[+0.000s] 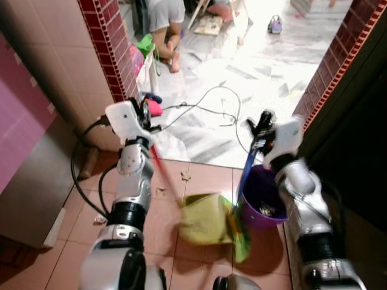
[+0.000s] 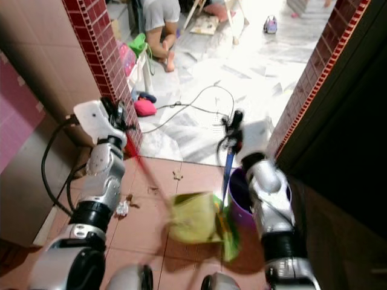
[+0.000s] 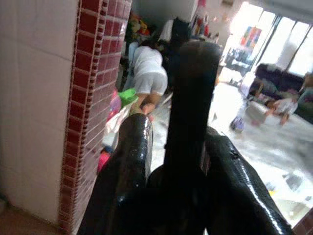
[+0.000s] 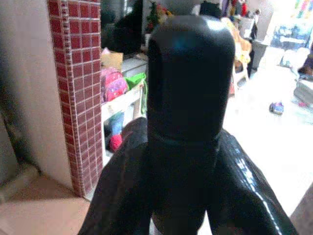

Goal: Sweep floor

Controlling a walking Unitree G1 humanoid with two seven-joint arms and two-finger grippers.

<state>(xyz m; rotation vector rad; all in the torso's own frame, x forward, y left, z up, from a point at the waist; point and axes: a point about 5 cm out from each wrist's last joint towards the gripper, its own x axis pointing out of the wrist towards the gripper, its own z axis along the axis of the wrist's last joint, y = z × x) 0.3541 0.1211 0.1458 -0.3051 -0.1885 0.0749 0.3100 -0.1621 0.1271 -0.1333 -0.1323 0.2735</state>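
At the doorway between the terracotta floor (image 1: 199, 175) and the bright marble room beyond, the robot stands with both arms raised. Its left tool (image 1: 144, 113) grips the top of a red dustpan handle (image 1: 164, 175), fingers (image 3: 134, 161) pressed tight against a black end-cap that pokes up between them. From there the handle slants down and to the right toward the yellow-green dustpan (image 1: 205, 219), blurred, lying low on the tiles in front of the robot. I cannot tell exactly where the handle joins it.

The right tool (image 1: 261, 124) clamps a blue handle (image 1: 248, 169), its fingers (image 4: 244, 191) hugging a rounded black cap. That handle drops almost straight down, passing just beside the rim of a purple bucket (image 1: 257, 211), which sits on the tiles by the right doorpost and holds some small debris. Green bristles (image 1: 240, 237) show blurred at its foot, touching the right edge of the dustpan.

A few scraps of litter (image 1: 185, 176) lie on the tiles near the threshold, and a crumpled white bit (image 2: 122, 208) rests beside the left arm. A black cable (image 1: 205, 109) loops across the marble. Beyond the red-tiled pillar (image 1: 112, 48), a person (image 1: 166, 24) crouches on the marble floor, well apart from the robot.
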